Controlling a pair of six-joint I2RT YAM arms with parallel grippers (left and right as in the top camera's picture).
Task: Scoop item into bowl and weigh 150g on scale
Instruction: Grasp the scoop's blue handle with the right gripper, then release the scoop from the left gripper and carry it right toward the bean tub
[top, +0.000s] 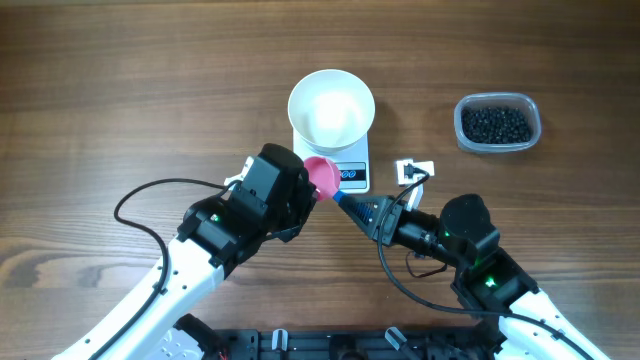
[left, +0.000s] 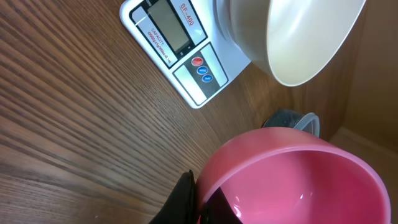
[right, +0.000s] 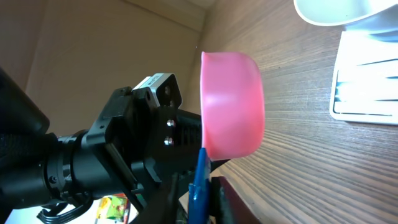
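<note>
Left gripper is clamped on an empty pink scoop just in front of the scale, & right gripper pinches the scoop's blue handle, so both hold it above the table. White bowl sits on the scale w/ nothing in it; black beads all lie in a clear tub well to the right. Nothing scooped yet: filling & weighing are all left.

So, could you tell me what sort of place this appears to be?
Probably a robotics lab bench rather than a kitchen: a cabled left arm and right arm work at a wooden table holding a scale, white bowl and tub of black beads.
</note>
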